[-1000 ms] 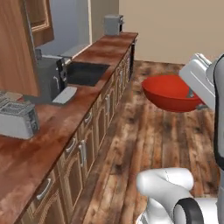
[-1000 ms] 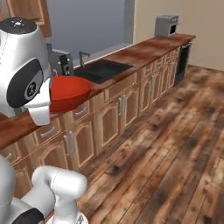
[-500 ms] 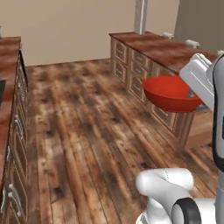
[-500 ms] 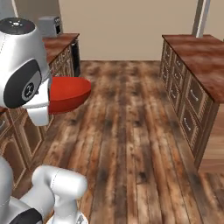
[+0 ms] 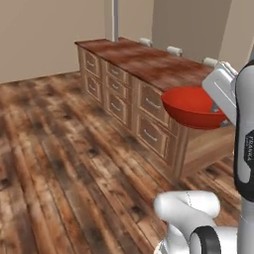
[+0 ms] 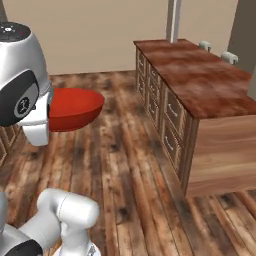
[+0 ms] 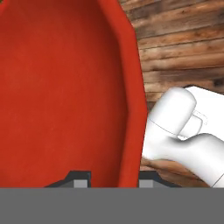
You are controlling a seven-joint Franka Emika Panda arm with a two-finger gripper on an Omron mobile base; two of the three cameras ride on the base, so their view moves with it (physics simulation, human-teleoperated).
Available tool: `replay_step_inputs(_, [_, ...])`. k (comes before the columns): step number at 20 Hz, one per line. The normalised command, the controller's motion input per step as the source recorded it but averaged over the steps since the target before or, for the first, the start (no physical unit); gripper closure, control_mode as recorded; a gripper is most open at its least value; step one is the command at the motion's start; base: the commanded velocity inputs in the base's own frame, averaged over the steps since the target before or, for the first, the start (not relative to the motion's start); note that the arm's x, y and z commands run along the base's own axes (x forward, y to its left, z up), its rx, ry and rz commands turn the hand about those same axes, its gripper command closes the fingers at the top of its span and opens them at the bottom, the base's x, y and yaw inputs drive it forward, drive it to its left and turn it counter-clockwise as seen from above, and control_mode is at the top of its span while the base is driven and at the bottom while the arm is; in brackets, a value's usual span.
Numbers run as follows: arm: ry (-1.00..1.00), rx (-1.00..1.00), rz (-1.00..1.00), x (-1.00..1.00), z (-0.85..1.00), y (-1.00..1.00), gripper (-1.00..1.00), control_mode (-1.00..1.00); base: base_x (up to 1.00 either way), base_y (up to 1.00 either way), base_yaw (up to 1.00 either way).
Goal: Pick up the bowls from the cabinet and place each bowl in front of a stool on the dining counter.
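The red bowl (image 7: 65,87) is gripped by its rim, the gripper (image 7: 114,180) fingers clamped either side, and it is held level in the air above the wooden floor (image 6: 130,165). Beyond, the dining counter (image 5: 149,62) is seen, stools (image 5: 174,50) lined along its far side.

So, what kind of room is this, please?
Most likely a home kitchen or dining area. A long dining counter with a dark wood-grain top and drawers stands on a wooden plank floor, pale stool tops show along its far side, and the gripper carries a red bowl.
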Motion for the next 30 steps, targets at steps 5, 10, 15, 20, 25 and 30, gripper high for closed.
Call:
replay_step_inputs(5, [0.00,0.00,0.00,0.00,0.00,0.00,1.00,1.00,0.96,-1.00,-0.03])
replay_step_inputs(10, [0.00,0.00,0.00,0.00,0.00,0.00,1.00,1.00,0.53,-1.00,-0.30])
replay_step_inputs(15, [0.00,0.00,0.00,0.00,0.00,0.00,1.00,1.00,0.56,-1.00,-0.27])
replay_step_inputs(20, [0.00,0.00,0.00,0.00,0.00,0.00,1.00,1.00,0.64,-1.00,-0.22])
replay_step_inputs(25, [0.00,0.00,0.00,0.00,0.00,0.00,1.00,1.00,0.81,-1.00,-0.28])
replay_step_inputs(30, [0.00,0.00,0.00,0.00,0.00,0.00,1.00,1.00,0.97,-1.00,-0.24])
